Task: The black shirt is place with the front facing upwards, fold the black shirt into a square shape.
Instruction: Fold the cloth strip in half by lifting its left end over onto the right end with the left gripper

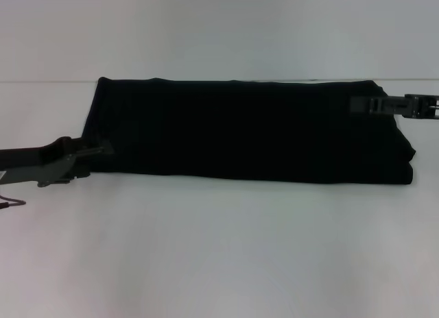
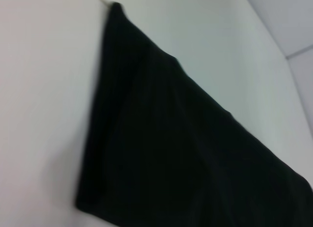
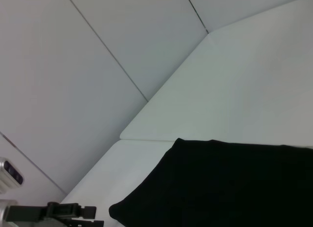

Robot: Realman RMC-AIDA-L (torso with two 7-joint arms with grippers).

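Lay folded into a long black band across the white worktop (image 1: pixel 219 249), the black shirt (image 1: pixel 247 133), spanning from nine to three o'clock in the head view. Reached the band's nine o'clock end near its lower corner, the left gripper (image 1: pixel 92 153); jaws were open. Sat at the three o'clock end by the upper corner, the right gripper (image 1: pixel 374 104); jaws' state could not be told.
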